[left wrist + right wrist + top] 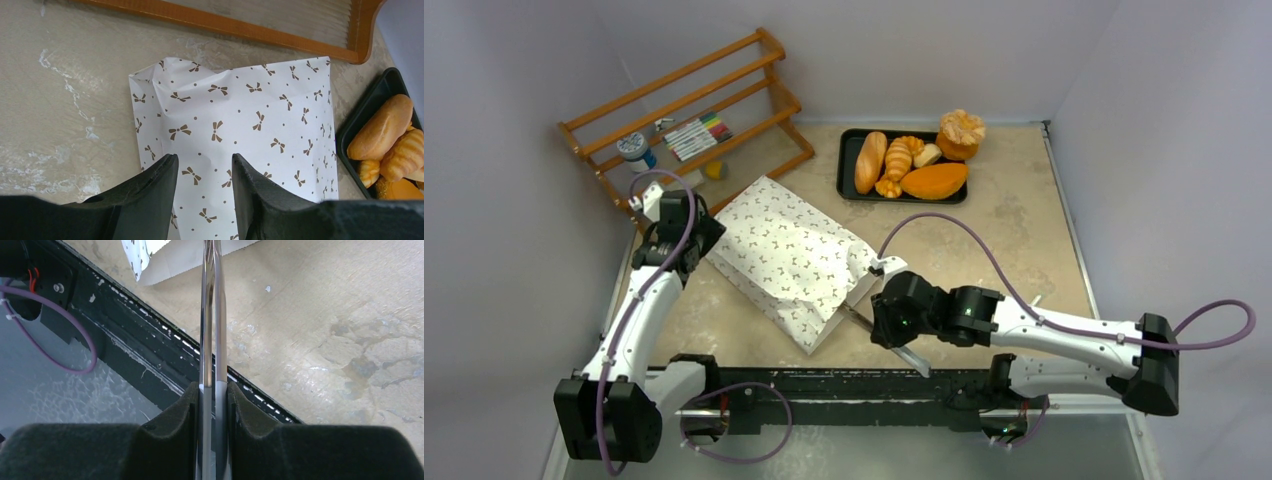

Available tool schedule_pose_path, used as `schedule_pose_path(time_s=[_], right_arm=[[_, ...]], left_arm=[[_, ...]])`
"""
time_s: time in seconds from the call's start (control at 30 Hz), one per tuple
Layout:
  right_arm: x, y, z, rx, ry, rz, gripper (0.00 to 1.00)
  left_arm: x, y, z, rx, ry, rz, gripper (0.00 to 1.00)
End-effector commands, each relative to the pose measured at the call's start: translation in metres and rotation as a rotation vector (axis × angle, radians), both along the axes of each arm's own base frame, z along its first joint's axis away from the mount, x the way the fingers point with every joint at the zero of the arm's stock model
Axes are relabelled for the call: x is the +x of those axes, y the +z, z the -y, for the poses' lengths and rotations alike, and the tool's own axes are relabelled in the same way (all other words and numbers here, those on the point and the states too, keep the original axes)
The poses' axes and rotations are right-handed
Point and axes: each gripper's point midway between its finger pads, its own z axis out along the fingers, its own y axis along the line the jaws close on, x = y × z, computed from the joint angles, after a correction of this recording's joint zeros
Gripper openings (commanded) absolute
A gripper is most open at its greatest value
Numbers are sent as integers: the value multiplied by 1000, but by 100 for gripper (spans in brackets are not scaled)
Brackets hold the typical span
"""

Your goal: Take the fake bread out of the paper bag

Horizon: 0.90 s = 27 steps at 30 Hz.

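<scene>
A white paper bag patterned with small bows is laid flat on the table, left of centre. The left pincer is held open over the bag. Metal tongs are clamped in the right pincer, their tips at the bag's open end. Bread pieces are seen on a black tray beyond.

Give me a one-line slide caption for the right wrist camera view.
Right gripper clamped on metal tongs, which point toward the open end of the paper bag.
</scene>
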Motion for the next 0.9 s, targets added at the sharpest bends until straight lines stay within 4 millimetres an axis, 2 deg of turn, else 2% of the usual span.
schedule_pose_path(time_s=[0.0, 0.13, 0.47, 0.87], right_arm=[[-5, 7, -9, 41, 54, -2, 18], [-11, 10, -11, 69, 88, -9, 21], [-11, -2, -13, 38, 107, -14, 24], [-10, -34, -12, -62, 85, -25, 29]], left_arm=[[7, 3, 2, -15, -4, 36, 43], [8, 0, 2, -15, -6, 32, 43], [9, -6, 4, -30, -5, 28, 42], [7, -15, 5, -37, -5, 16, 42]])
